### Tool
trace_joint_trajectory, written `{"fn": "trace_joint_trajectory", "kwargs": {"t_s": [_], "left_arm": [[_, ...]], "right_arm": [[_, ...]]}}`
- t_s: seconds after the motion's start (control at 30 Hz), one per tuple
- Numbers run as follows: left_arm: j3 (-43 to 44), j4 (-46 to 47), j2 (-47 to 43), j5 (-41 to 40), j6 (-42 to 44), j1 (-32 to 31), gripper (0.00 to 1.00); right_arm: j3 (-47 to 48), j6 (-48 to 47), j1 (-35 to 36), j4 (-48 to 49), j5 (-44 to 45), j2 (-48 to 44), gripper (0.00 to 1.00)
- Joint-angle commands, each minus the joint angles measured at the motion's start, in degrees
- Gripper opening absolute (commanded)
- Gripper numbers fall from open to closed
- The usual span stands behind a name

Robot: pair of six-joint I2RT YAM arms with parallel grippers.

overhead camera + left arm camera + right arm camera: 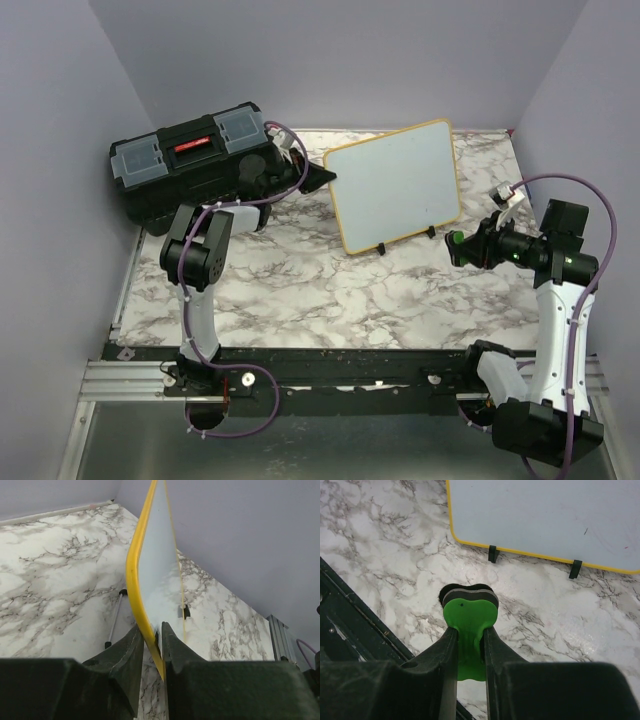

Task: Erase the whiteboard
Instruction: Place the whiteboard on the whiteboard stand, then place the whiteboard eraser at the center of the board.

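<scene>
- Marble-patterned table (pixel 300 290), lavender walls on three sides; a black toolbox (pixel 190 160) with grey lid compartments sits at the back left.
- Left gripper (pixel 151 630): jaws narrow, set astride the left edge of the whiteboard (pixel 395 185), one finger on each side of the yellow frame. The outer finger lies against the frame. Whether the pads actually clamp cannot be told.
- Right gripper (pixel 470 635): closed on a green eraser (pixel 470 615), its black felt pad pointing forward. It hovers over the table, near the board's lower right corner but apart from it.
- Whiteboard: stands at the back centre on two small black feet (pixel 493 554), resting on one long edge. Long axis runs left to right, the right end slightly farther back. The face leans back and looks toward the arms, white apart from a few faint specks.
</scene>
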Motion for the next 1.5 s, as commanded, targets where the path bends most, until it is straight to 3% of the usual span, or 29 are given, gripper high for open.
{"fn": "trace_joint_trajectory", "kwargs": {"t_s": [0.0, 0.1, 0.27, 0.53, 0.6, 0.8, 0.97, 1.1, 1.17, 1.27, 1.47], "left_arm": [[-0.4, 3.0, 0.8, -0.7, -1.1, 0.8, 0.22], [-0.9, 2.4, 0.5, -1.2, -0.9, 1.3, 0.27], [-2.1, 1.7, -0.4, -2.6, -0.9, 1.9, 0.44], [-6.7, 4.5, -4.8, -3.3, -2.1, 3.2, 0.82], [-8.0, 3.9, -7.2, -3.5, -1.6, 3.3, 0.98], [-18.5, 0.2, -19.7, -8.5, 1.5, 3.9, 0.99], [-30.0, -15.5, -38.8, -18.5, 6.7, 3.7, 0.99], [-30.8, -35.6, -53.7, -23.1, 10.9, 3.7, 0.99], [-29.3, -44.9, -59.5, -24.7, 12.2, 3.9, 0.99], [-27.4, -54.8, -66.7, -25.3, 13.9, 4.4, 0.98], [-28.2, -61.0, -79.1, -24.6, 14.1, 5.9, 0.99]], "right_arm": [[1.6, -0.5, -0.3, -1.5, -1.5, -0.5, 0.01], [1.2, -0.6, -0.3, -1.5, -1.6, -0.4, 0.01], [1.3, -0.6, -0.3, -1.2, -1.2, 0.0, 0.01], [0.6, 0.6, -0.3, 1.3, 3.9, 2.2, 0.01], [-0.5, 0.1, -0.3, 2.9, 7.6, 3.4, 0.01], [-7.2, -1.9, -0.4, 12.2, 24.0, 8.9, 0.01], [-12.6, -6.7, -0.3, 22.0, 30.9, 18.7, 0.01], [-12.8, -5.6, -0.3, 28.4, 32.5, 25.8, 0.03], [-11.6, -5.2, -0.4, 29.2, 32.9, 28.9, 0.09], [-10.5, -5.3, -0.3, 29.1, 34.5, 33.0, 0.27], [-11.7, -5.6, -0.3, 28.4, 36.3, 32.6, 0.64]]}}
